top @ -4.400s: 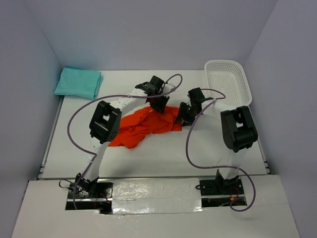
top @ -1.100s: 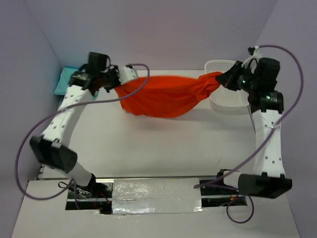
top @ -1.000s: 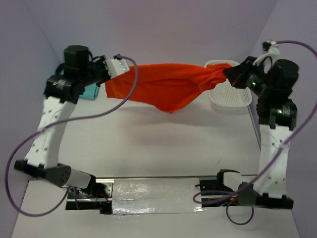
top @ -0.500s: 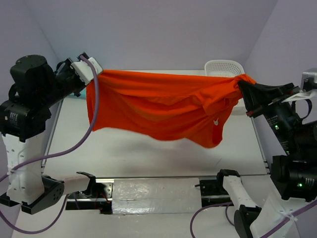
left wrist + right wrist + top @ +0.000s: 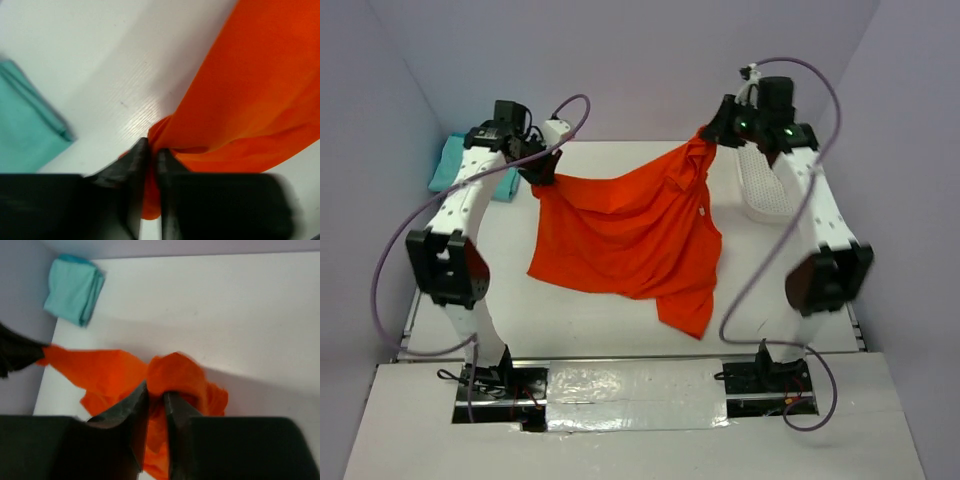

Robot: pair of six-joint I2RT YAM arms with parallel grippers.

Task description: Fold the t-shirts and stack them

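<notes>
Left jaws and right jaws each clench an upper edge of the orange shirt, held up over the far counter, its lower hem trailing mid-counter. Folded teal shirt far-left corner, basket far right. White surface shows both sides and along the near edge.

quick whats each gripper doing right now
Left gripper: closed, pinching a bunched edge of the bright orange cloth t-shirt.
Right gripper: closed, pinching another bunched edge of the same shirt.
</notes>
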